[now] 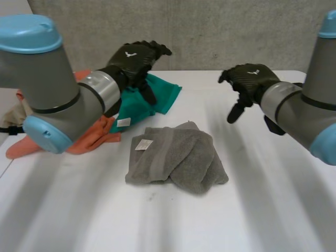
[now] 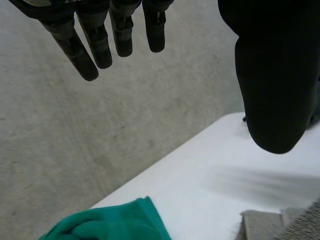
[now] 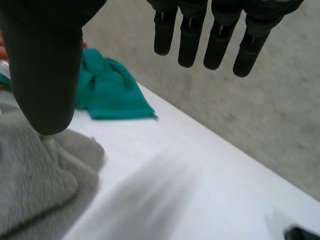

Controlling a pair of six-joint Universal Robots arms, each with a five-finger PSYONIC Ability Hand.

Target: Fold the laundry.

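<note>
A grey towel (image 1: 176,157) lies loosely folded in the middle of the white table (image 1: 252,210), with a white label on its left part. My left hand (image 1: 135,59) hovers above the green cloth (image 1: 140,101) at the back left, fingers straight and holding nothing; its fingers (image 2: 95,42) and thumb stand apart above the green cloth (image 2: 110,225). My right hand (image 1: 247,84) hangs in the air to the right of and behind the towel, open and empty. Its fingers (image 3: 210,35) are spread over the table, with the grey towel (image 3: 40,185) near the thumb.
An orange cloth (image 1: 89,137) lies under my left arm at the table's left edge, beside the green cloth (image 3: 107,87). A beige cloth (image 1: 13,118) sits further left. A grey wall (image 1: 210,31) stands behind the table.
</note>
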